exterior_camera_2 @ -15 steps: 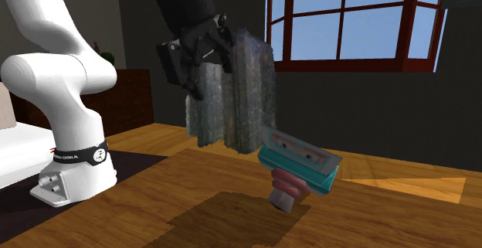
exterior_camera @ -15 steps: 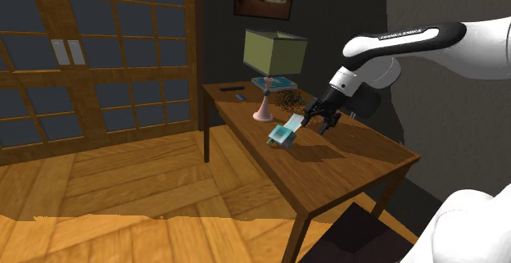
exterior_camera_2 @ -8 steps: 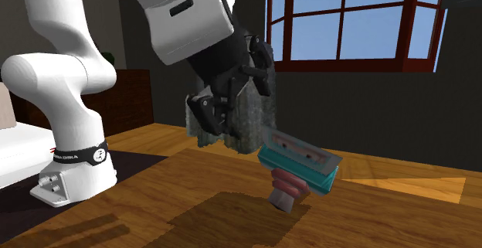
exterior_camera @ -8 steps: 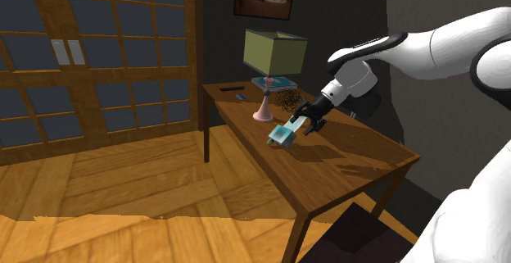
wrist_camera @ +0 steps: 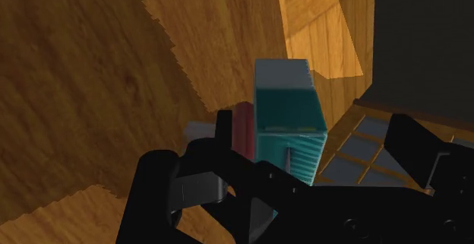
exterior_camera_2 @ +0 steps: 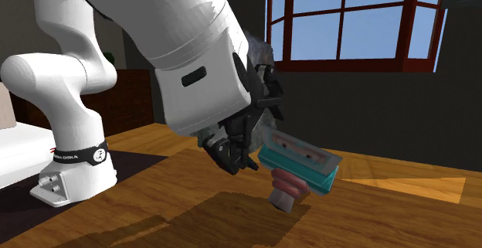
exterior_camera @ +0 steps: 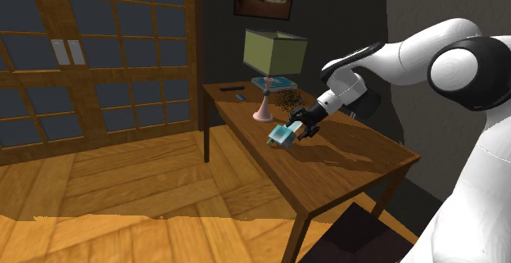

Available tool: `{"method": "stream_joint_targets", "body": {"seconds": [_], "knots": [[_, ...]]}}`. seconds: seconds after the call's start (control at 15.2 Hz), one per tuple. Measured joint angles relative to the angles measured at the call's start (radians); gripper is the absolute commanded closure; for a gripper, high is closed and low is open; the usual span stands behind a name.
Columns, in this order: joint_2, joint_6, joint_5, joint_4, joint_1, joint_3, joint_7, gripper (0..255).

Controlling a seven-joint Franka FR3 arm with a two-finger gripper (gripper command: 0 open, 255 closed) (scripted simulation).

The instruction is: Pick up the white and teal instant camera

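Note:
The instant camera (exterior_camera: 282,134) has a teal body with a white-grey end and a reddish part at its side. It lies tilted near the front edge of a wooden table (exterior_camera: 360,159). In the second exterior view the camera (exterior_camera_2: 301,160) rests on its reddish and grey part. My black gripper (exterior_camera: 302,127) hangs low just behind it, on the shoulder view's right. In the wrist view the gripper (wrist_camera: 313,126) is open, and the camera (wrist_camera: 285,117) sits between the fingers. It is close to one finger (wrist_camera: 223,131) and apart from the other (wrist_camera: 409,145).
A lamp (exterior_camera: 275,54) with an olive shade stands on the table behind the camera, beside a dark mesh object (exterior_camera: 287,99) and a flat book (exterior_camera: 275,82). Two small items (exterior_camera: 237,92) lie at the far end. The table edge runs close to the camera, with wooden floor below.
The arm has swung down and toward the shoulder view's left. The gripper has dropped from above the table to the camera's level, fingers either side. The camera has not moved.

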Motion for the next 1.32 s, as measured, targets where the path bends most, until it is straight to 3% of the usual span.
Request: {"method": "stream_joint_targets", "body": {"seconds": [0.13, 0.2, 0.86, 1.32], "knots": [[0.016, 0.007, 0.015, -0.005, -0.002, 0.002, -0.019, 0], [0.019, 0.009, 0.017, -0.008, -0.003, 0.002, -0.025, 255], [0.021, 0.012, 0.022, -0.010, -0.003, 0.002, -0.031, 255], [-0.031, -0.014, -0.026, 0.006, 0.003, -0.004, 0.033, 255]]}}
